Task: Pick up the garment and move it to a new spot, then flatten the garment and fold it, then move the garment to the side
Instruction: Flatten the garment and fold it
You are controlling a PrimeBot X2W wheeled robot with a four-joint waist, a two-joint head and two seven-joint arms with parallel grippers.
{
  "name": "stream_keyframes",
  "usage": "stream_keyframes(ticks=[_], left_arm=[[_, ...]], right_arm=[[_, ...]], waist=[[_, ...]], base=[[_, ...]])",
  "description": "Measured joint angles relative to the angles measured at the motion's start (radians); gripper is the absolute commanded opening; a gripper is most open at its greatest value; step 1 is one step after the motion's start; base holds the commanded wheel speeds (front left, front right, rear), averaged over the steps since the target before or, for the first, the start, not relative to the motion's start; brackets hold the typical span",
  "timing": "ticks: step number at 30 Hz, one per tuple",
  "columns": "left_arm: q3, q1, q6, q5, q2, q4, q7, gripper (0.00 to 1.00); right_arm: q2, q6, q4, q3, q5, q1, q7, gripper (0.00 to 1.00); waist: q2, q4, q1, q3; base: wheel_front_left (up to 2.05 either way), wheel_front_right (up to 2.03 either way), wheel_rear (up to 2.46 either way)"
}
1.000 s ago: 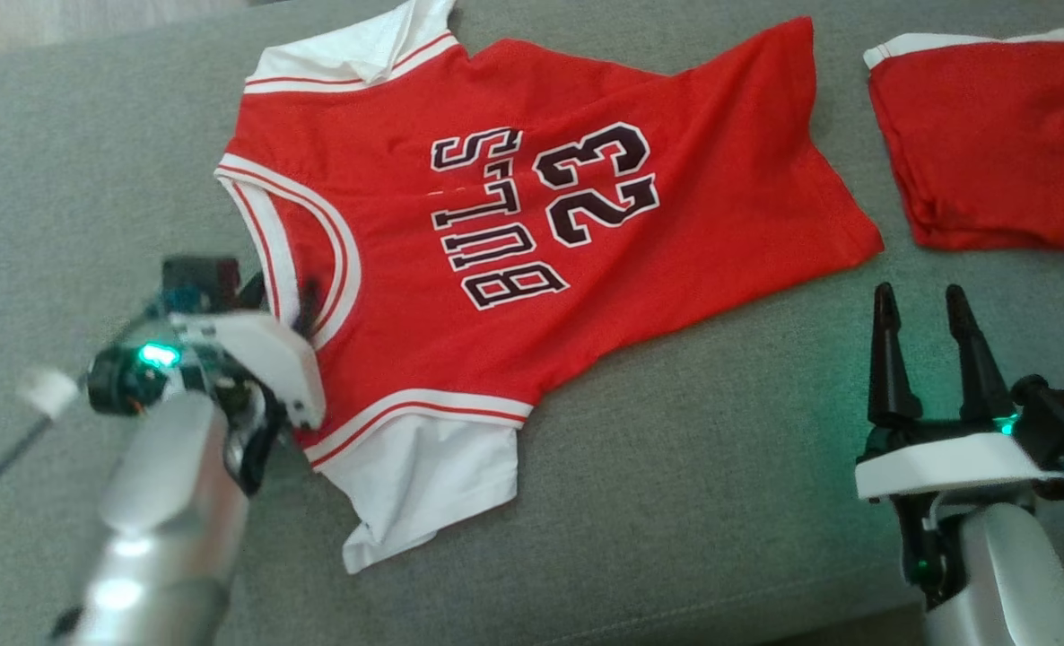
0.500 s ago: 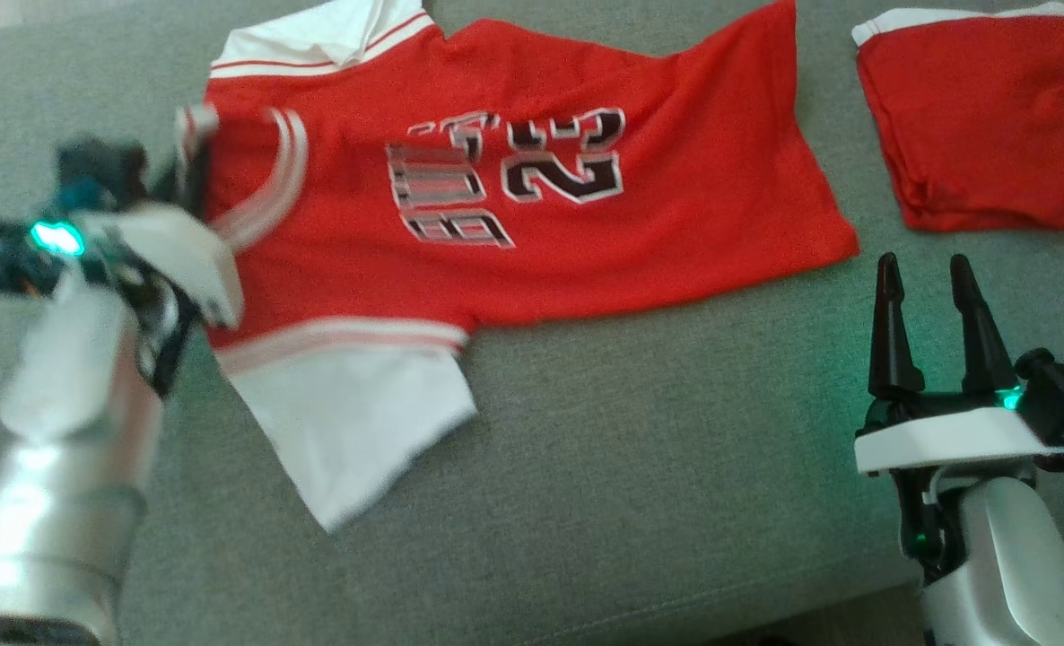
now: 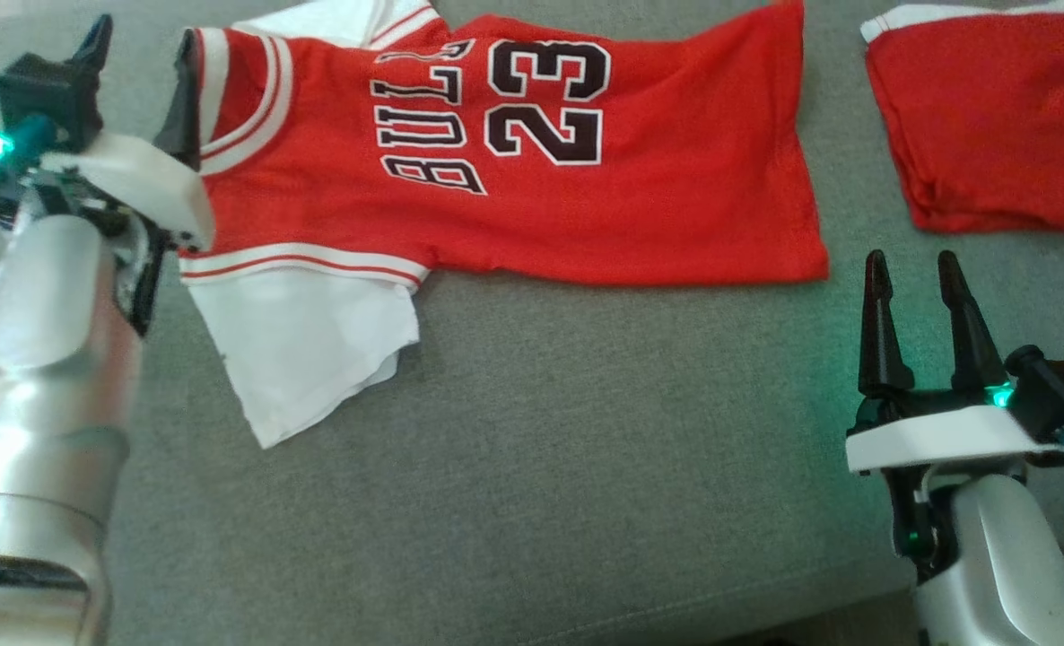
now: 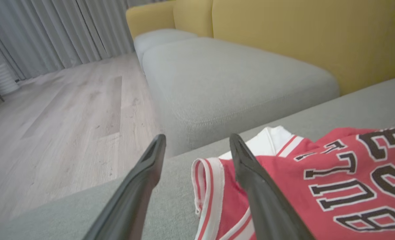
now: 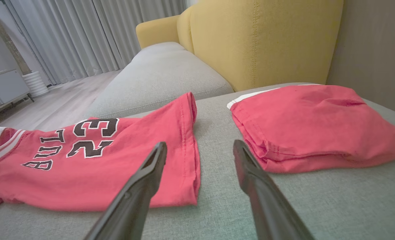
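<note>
Head view, from the left: the left gripper (image 3: 142, 76) has its fingers spread wide, gripping nothing, one finger at the striped neckline of the red jersey (image 3: 586, 206), which lies spread on the grey sofa cushion (image 3: 541, 502). The right gripper (image 3: 911, 269) hovers unclenched and empty, near a folded red garment (image 3: 989, 135).

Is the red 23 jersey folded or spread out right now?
Spread out, not folded. The jersey lies open on the grey cushion, most of its BULLS 23 print showing and a white sleeve sticking out.
</note>
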Motion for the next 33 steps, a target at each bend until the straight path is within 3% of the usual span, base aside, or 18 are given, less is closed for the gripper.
stream_keyframes(ticks=[3,9,20,28,33], left_arm=[[-0.001,0.021,0.036,-0.003,-0.033,-0.013,-0.100,1.00],[-0.003,0.185,0.073,-0.010,-0.099,-0.112,-0.147,1.00],[0.043,0.634,0.168,-0.026,-0.162,-0.573,-0.150,1.00],[0.043,0.822,0.176,-0.002,-0.180,-0.695,-0.151,1.00],[0.024,0.796,0.136,0.014,-0.178,-0.655,-0.147,1.00]], right_arm=[[0.000,0.000,0.002,-0.008,-0.003,0.000,0.000,1.00],[0.000,0.000,0.002,-0.030,-0.040,0.006,0.000,1.00],[-0.001,0.000,0.015,-0.064,-0.085,0.026,0.000,1.00],[0.000,0.000,0.031,-0.041,-0.043,0.088,0.000,1.00],[0.000,0.000,0.027,-0.022,-0.043,0.087,0.000,1.00]], waist=[[0.0000,0.021,-0.0001,-0.022],[0.0000,0.086,-0.0002,-0.078],[0.0000,0.217,-0.0003,-0.191],[0.0000,0.238,-0.0002,-0.231],[0.0000,0.225,-0.0001,-0.217]], base=[[0.00,0.00,0.00],[0.00,0.00,0.00],[0.00,0.00,0.00],[0.00,0.00,0.00],[0.00,0.00,0.00]])
